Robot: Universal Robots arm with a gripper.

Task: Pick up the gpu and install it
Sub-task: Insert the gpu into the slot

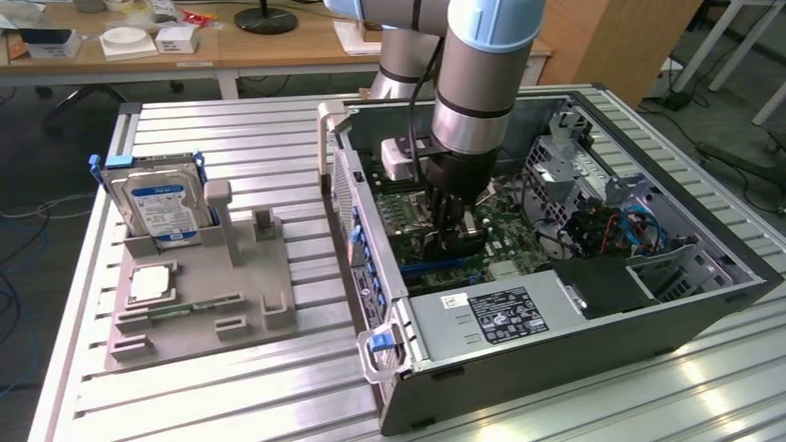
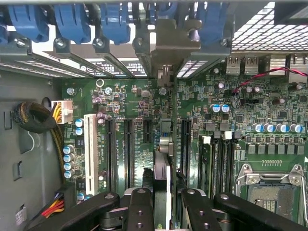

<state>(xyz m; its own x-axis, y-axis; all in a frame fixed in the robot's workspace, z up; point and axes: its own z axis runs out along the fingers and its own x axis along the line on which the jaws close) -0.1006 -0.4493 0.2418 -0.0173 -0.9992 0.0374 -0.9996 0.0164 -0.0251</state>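
The arm is down inside the open computer case [image 1: 687,304], right of centre in the exterior view, and the claw [image 1: 452,235] is clenched on the gpu [image 2: 161,173]. In the wrist view the card sits edge-on between the two fingers [image 2: 139,204], with its pale bracket [image 2: 168,43] out at the case's rear wall beside the blue latches [image 2: 72,19]. The card hangs over the motherboard [image 2: 144,106], among the long black slots [image 2: 129,144]. Whether its edge has entered one, I can't tell.

Here's the danger, as I judge it. If the card is a touch off the slot line, pressing down could jam its contact edge on the slot wall. The bracket could also catch on the rear frame and tip the card. A thin card pinched at one end may twist in the grip under load.

The hard drive [image 1: 160,203] stands at the exterior view's left, on the bench [image 1: 221,387].
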